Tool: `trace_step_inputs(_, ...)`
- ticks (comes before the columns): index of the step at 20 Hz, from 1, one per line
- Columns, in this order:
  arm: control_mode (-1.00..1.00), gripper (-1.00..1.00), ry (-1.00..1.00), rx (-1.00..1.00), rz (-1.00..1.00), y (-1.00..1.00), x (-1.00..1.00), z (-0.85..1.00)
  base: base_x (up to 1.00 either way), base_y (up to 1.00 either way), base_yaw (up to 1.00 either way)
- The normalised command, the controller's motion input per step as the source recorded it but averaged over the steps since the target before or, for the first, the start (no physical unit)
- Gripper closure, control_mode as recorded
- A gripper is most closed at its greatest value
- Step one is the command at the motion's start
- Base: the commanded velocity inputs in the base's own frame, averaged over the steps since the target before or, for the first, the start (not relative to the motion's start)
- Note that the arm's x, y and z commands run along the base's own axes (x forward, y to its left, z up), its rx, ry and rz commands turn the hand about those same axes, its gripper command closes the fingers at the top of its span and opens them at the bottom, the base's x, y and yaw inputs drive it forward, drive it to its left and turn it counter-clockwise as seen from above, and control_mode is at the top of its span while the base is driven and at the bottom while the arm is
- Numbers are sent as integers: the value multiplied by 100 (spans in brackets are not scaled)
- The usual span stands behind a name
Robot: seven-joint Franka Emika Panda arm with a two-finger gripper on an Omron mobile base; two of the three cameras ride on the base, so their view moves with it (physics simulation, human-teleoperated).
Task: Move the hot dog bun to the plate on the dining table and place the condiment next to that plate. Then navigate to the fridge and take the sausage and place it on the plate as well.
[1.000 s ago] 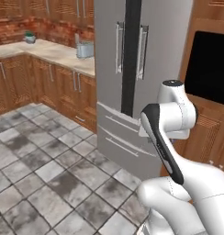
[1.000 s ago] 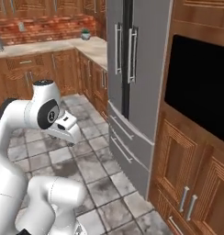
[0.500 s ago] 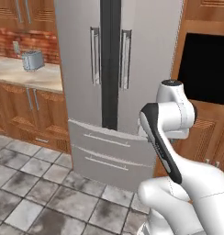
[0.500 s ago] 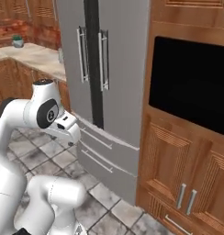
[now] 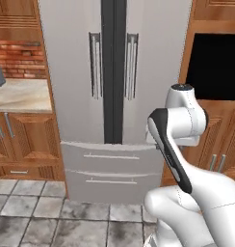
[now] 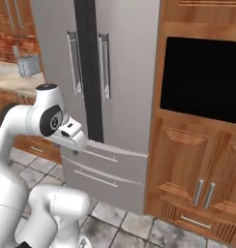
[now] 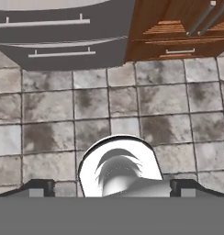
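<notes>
The tall grey-silver fridge [image 5: 114, 96] [image 6: 125, 72] stands straight ahead with both doors shut and its long vertical handles [image 5: 112, 65] side by side. Its two lower drawers [image 7: 58, 27] are closed too. My arm is folded up close to the base, and the hand [image 6: 71, 138] hangs in front of the drawers, pointing down at the tiled floor. My gripper [image 7: 113, 189] is open; its dark fingertips [image 7: 40, 187] stand wide apart with nothing between them. The bun, plate, condiment, sausage and dining table are out of view.
To the fridge's right, a black built-in oven panel [image 5: 215, 67] [image 6: 202, 77] sits in wooden cabinetry [image 6: 187, 184]. A beige counter [image 5: 18, 94] over wooden cupboards, carrying a metal toaster [image 6: 28, 65], runs off to the left. Grey stone tiles [image 7: 132, 110] cover the floor.
The whole scene has shifted because the base drove: the fridge went from off to one side to centred and closer. The arm has kept its folded pose.
</notes>
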Motion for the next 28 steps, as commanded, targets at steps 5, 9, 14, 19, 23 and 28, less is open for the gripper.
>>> trace_step_inputs(5, 100, -100, 0, 0, 0, 0, 0, 0, 30, 97, -35)
trace_step_inputs(9, 100, -100, 0, 0, 0, 0, 0, 0, 59, 67, -15)
trace_step_inputs(14, 100, -100, 0, 0, 0, 0, 0, 0, 72, 12, -8)
trace_step_inputs(19, 100, -100, 0, 0, 0, 0, 0, 0, 62, 0, -17)
trace_step_inputs(23, 100, -100, 0, 0, 0, 0, 0, 0, 38, 0, -26)
trace_step_inputs(28, -100, -100, -15, 0, -9, -11, 0, 29, 0, 0, -5)
